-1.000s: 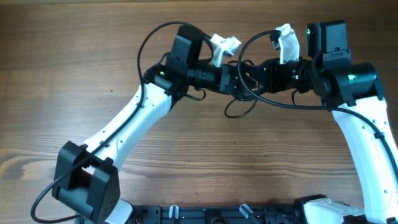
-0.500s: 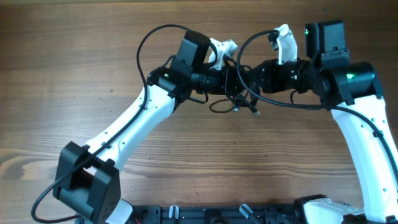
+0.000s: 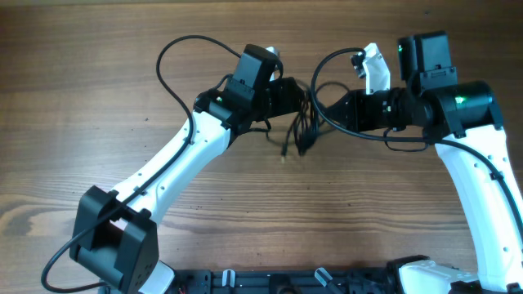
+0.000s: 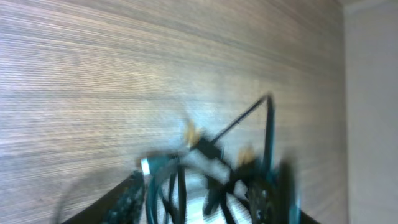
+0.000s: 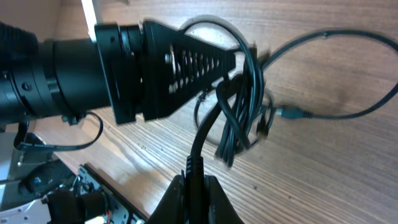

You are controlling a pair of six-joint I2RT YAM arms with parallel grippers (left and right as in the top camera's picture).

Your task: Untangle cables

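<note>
Cables (image 3: 301, 135), thin black cords with small plug ends, hang in a tangled bunch between the two grippers over the wooden table (image 3: 98, 65). The right gripper (image 5: 196, 182) is pinched closed on one cord of the bunch. The left gripper (image 4: 205, 185) has its jaws apart, with loops lying between its fingers (that wrist view is blurred).

- The cables (image 5: 239, 115) are thin black cords, tangled into one loose, hanging bundle of loops.
- One strand is pinched between the right gripper's (image 5: 196, 180) fingertips, and the bundle hangs just ahead, touching the left gripper's (image 3: 298, 102) tip.
</note>
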